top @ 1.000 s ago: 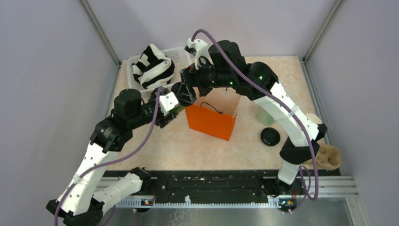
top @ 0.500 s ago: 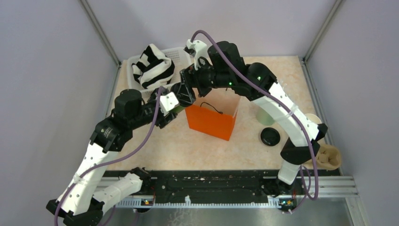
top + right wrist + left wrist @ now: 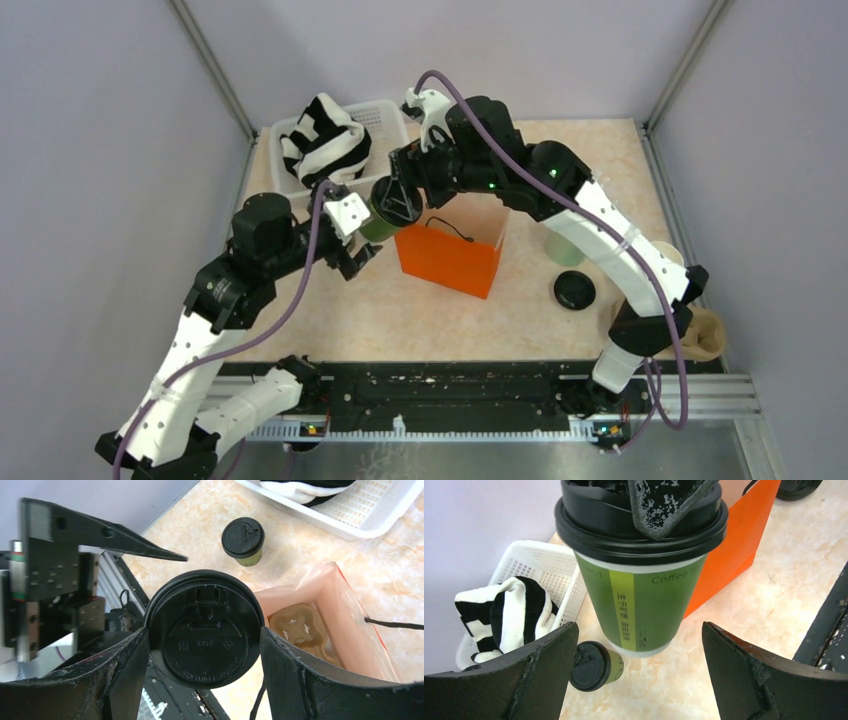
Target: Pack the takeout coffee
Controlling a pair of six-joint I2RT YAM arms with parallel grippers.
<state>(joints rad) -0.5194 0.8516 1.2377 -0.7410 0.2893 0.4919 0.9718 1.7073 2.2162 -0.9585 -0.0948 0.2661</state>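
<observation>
Holding a dark green paper cup (image 3: 644,595) by its round black plastic lid (image 3: 205,630), the right tool (image 3: 202,655) is clamped on the lid rim. The cup hangs off the desk (image 3: 774,580), just beside the orange paper bag (image 3: 450,262). Left tool (image 3: 639,635) is wide open, fingers either side of the cup, not touching. Second dark green cup (image 3: 243,541), lidded, stands on the desk near the white plastic basket (image 3: 544,570) of black-and-white striped cloth (image 3: 509,615). Brown cup carrier (image 3: 300,630) sits inside the bag.

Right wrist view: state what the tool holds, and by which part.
Dark green paper cup with round black plastic lid, pinched at the lid's rim by right tool.
</observation>
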